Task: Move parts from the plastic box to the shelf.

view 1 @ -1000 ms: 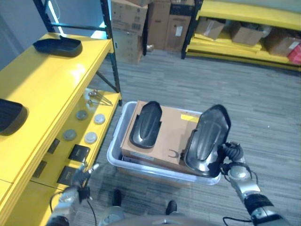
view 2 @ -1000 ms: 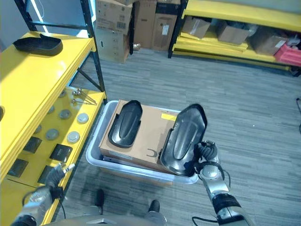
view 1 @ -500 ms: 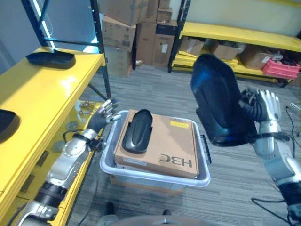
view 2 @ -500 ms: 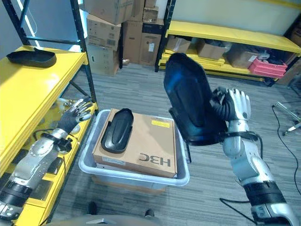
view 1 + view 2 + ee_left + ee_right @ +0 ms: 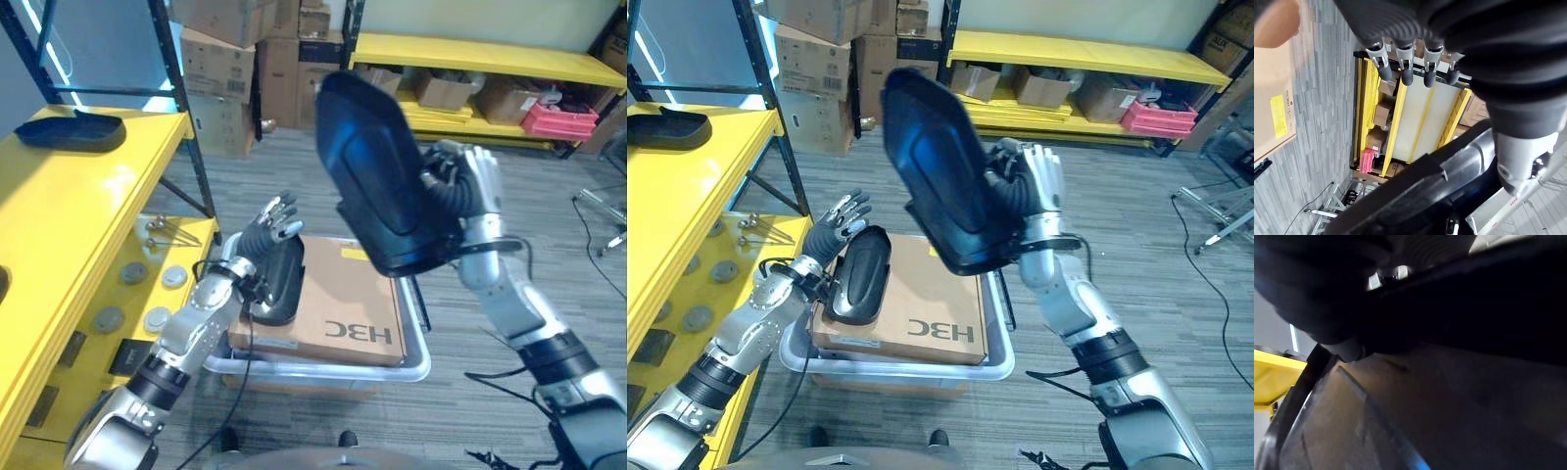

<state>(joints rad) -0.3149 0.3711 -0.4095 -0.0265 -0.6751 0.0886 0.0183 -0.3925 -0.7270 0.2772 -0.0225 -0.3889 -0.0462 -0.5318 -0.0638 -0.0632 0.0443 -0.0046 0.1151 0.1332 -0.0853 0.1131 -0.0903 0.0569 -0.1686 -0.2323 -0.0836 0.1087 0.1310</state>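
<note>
The right hand [image 5: 1034, 186] grips a black shell [image 5: 940, 176] aloft; the left hand [image 5: 838, 223], fingers spread, hovers beside another shell [image 5: 862, 276] on a cardboard box [image 5: 921, 299].

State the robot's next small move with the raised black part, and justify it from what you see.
Probably swing the right hand leftward to carry the large black part toward the yellow shelf. The part is gripped, lifted above the plastic box, and the shelf top has bare space; the left hand is open.
</note>
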